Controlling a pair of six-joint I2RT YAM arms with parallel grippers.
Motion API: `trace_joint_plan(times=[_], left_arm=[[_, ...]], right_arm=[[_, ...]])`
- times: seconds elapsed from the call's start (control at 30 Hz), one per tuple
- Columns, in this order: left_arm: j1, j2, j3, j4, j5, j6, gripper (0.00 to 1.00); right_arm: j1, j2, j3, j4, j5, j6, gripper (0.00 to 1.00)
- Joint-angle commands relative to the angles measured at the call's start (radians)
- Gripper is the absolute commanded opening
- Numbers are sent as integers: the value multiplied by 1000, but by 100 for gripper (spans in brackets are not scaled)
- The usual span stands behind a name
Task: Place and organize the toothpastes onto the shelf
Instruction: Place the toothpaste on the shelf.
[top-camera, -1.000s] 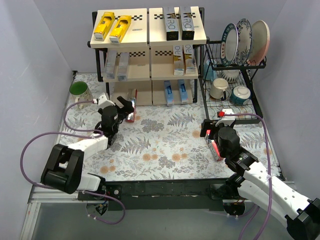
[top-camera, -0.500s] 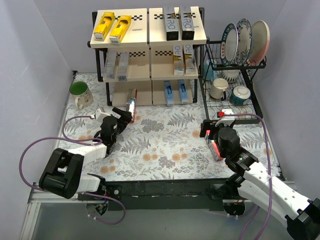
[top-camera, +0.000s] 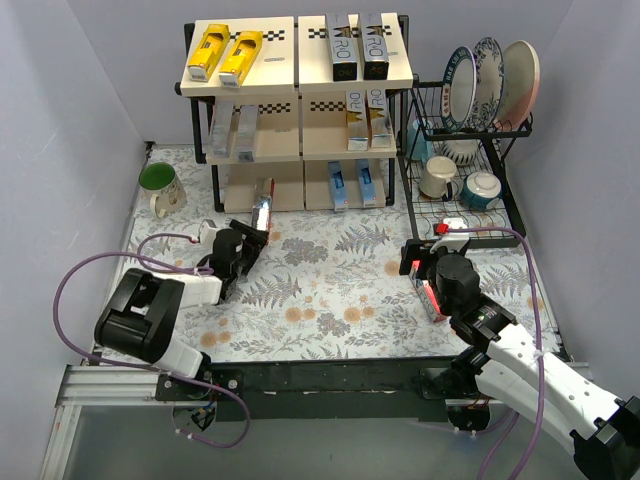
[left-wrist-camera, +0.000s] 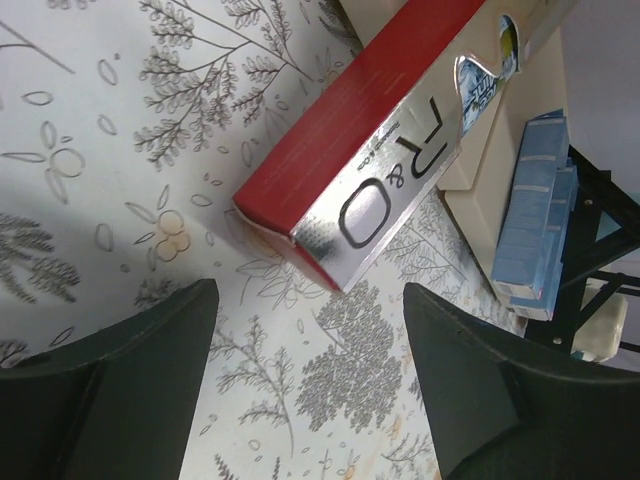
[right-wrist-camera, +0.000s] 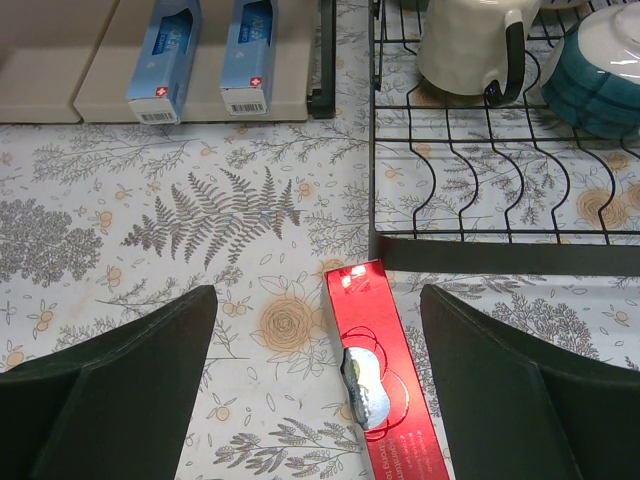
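Left gripper (left-wrist-camera: 310, 300): jaws spread, clear of red carton (left-wrist-camera: 372, 165), far end on shelf (top-camera: 282, 145) bottom tier, centre-left. Right gripper (right-wrist-camera: 318, 300): jaws spread over second red carton (right-wrist-camera: 378, 380) on desk (right-wrist-camera: 120, 260), lower right. Likely next: left closes, pushes its carton further onto shelf

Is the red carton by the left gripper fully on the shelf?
No. The carton's far end lies on the shelf, its near end juts out over the table.

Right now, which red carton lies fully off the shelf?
The red carton flat on the table under the right gripper, beside the dish rack. The other red carton, by the left gripper, reaches onto the shelf's bottom board.
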Motion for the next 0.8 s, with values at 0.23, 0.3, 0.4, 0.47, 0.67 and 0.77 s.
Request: trace_joint_plan(times=[0.23, 0.3, 0.4, 0.47, 0.67, 0.77], left_arm=[[5, 151, 144, 99, 3, -42, 70], [7, 164, 170, 116, 3, -44, 70], [5, 191, 208, 130, -2, -41, 70], [5, 211, 231, 137, 0, -33, 70], [8, 242, 297, 142, -11, -13, 70], [7, 265, 325, 140, -2, -6, 70]], right_arm=[[-4, 9, -13, 60, 6, -2, 91], [-4, 11, -15, 60, 7, -2, 91], [-6, 15, -13, 60, 7, -5, 91], [-6, 19, -10, 62, 10, -6, 91], [-4, 25, -8, 59, 10, -9, 91], [-4, 32, -7, 62, 9, -11, 91]])
